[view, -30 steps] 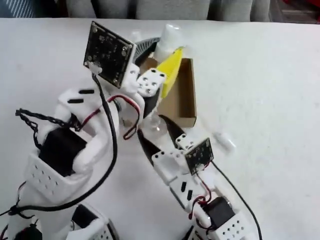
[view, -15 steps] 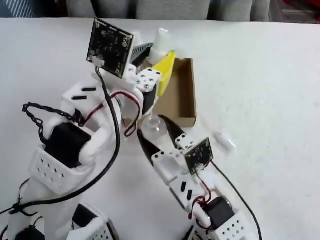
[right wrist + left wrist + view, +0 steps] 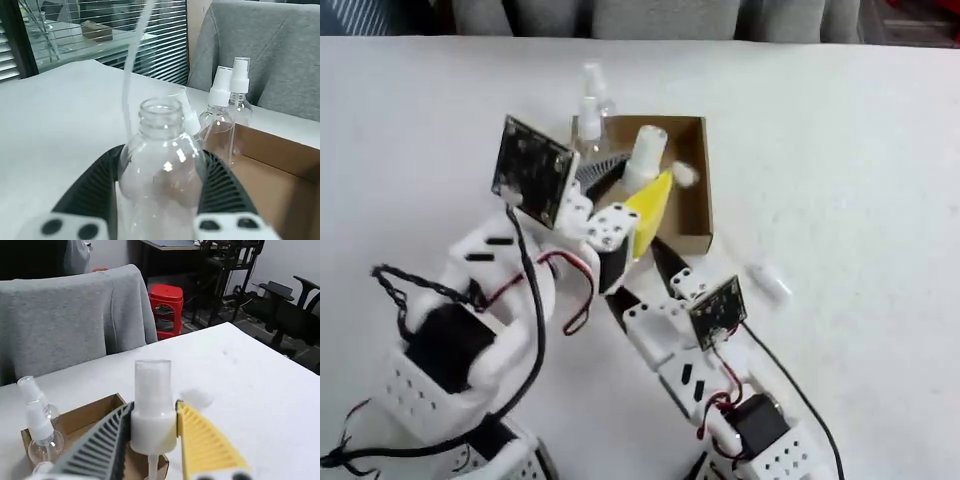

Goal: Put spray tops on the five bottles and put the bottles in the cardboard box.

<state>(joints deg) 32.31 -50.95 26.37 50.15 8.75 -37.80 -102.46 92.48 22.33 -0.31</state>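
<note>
My left gripper (image 3: 632, 180) is shut on a white spray top (image 3: 645, 150), held over the cardboard box (image 3: 692, 210). In the left wrist view the spray top (image 3: 151, 390) stands upright between the grey and yellow fingers (image 3: 200, 440), its thin tube hanging down. My right gripper (image 3: 161, 162) is shut on a clear bottle (image 3: 160, 170) with an open neck, just in front of the box (image 3: 270, 160). The tube (image 3: 132, 65) hangs beside that neck, slightly off to one side. Two capped bottles (image 3: 227, 110) stand in the box's far corner (image 3: 590, 110).
A small white cap (image 3: 770, 283) lies on the table to the right of the right arm. Another small white piece (image 3: 685, 173) shows over the box, beside the left gripper. Grey chair backs (image 3: 65, 315) line the table's far edge.
The left arm drew back toward the near side and lowered, carrying the spray top from beyond the box's far edge to over the box. The right arm stayed still.
</note>
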